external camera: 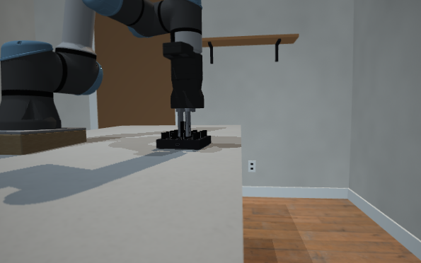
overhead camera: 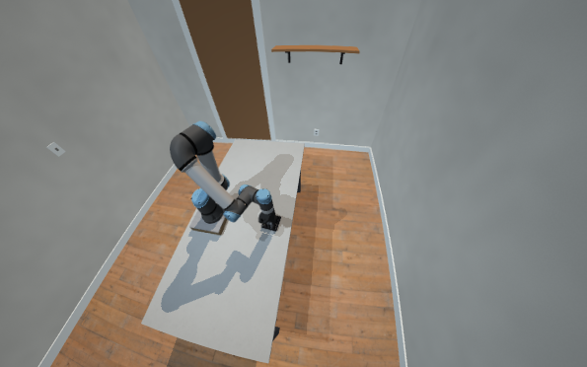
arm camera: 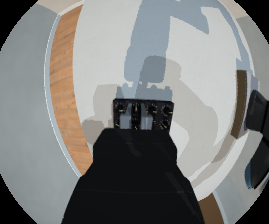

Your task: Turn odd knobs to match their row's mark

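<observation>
The black knob box (overhead camera: 277,223) (external camera: 165,143) (arm camera: 161,102) stands flat on the table. Its rear side, with the socket (external camera: 177,144), faces the exterior view and is at the top in the wrist view. My gripper (external camera: 185,134) (arm camera: 136,109) points straight down, its fingertips low among the knobs. The fingers stand close together on either side of a knob in the second column and appear shut on it. It looks like A2, but the row is hard to make out. Knobs of columns 3 and 4 show white lines in the wrist view. The gripper body hides the front rows, and the printed names are unreadable.
The box is near the long edge of the pale table (overhead camera: 234,306) (external camera: 118,226), away from the arm's base plate (overhead camera: 207,228) (external camera: 30,143). The arm's shadows cross the table. A wall shelf (overhead camera: 315,48) (external camera: 256,40) hangs far behind.
</observation>
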Robot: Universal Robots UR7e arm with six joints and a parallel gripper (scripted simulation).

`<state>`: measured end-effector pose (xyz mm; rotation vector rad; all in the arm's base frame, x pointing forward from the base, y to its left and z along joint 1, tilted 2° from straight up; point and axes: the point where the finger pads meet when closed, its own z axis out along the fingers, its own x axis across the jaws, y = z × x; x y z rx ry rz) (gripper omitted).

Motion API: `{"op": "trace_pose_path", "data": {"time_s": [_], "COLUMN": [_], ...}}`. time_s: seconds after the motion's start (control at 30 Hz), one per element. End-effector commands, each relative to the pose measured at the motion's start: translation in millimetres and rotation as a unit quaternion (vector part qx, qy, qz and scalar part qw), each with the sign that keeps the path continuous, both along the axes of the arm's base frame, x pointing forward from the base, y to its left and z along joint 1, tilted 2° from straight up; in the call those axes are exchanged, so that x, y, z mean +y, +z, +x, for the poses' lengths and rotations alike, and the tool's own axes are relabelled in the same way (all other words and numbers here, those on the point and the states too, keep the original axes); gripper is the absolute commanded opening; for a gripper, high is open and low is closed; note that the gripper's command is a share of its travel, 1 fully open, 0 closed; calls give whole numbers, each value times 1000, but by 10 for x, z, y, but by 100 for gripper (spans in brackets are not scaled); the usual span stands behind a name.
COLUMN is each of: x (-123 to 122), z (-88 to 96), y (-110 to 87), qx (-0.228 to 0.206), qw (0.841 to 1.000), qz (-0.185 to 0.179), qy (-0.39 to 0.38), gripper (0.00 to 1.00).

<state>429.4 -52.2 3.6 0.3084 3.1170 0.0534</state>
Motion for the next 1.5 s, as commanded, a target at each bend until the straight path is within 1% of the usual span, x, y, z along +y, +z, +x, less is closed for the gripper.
{"op": "trace_pose_path", "data": {"time_s": [0.0,1.03,1.47], "x": [-2,-2,-2], "z": [4,4,4], "y": [4,4,4], "qx": [-1,-1,0], "qw": [1000,1000,1000], "qz": [0,0,0], "qy": [0,-1,-14], "gripper": [30,30,30]}}
